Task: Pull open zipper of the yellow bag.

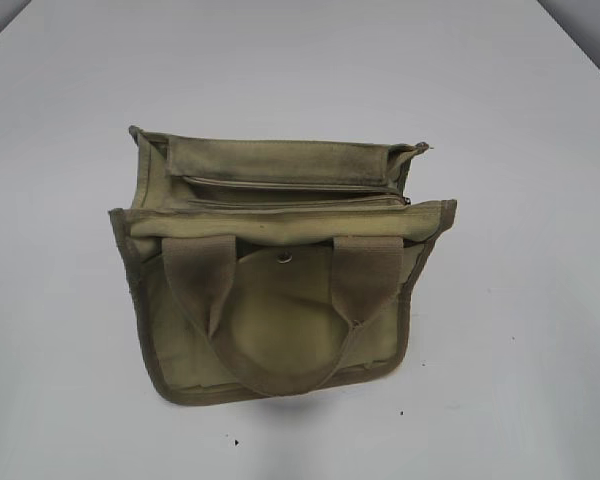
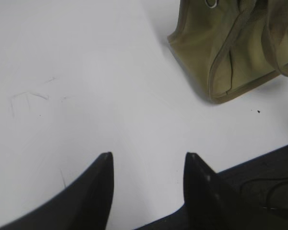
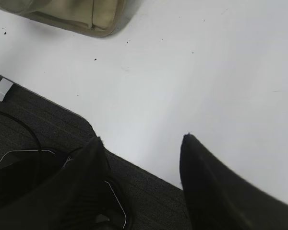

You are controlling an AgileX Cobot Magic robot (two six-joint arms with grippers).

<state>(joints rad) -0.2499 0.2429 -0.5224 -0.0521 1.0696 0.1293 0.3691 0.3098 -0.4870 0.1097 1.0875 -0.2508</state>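
Note:
The yellow bag lies in the middle of the white table, its round front flap and metal snap facing me and two wide handles draped over the front. Along its top runs the zipper, a pale line ending near the right corner; I cannot make out the pull tab. No arm shows in the exterior view. My left gripper hangs open over bare table, the bag's corner far up to its right. My right gripper is open above the table's near edge, the bag's edge at top left.
The white table spreads on all sides of the bag. Its near edge meets dark carpeted floor with black cables and a small white tag.

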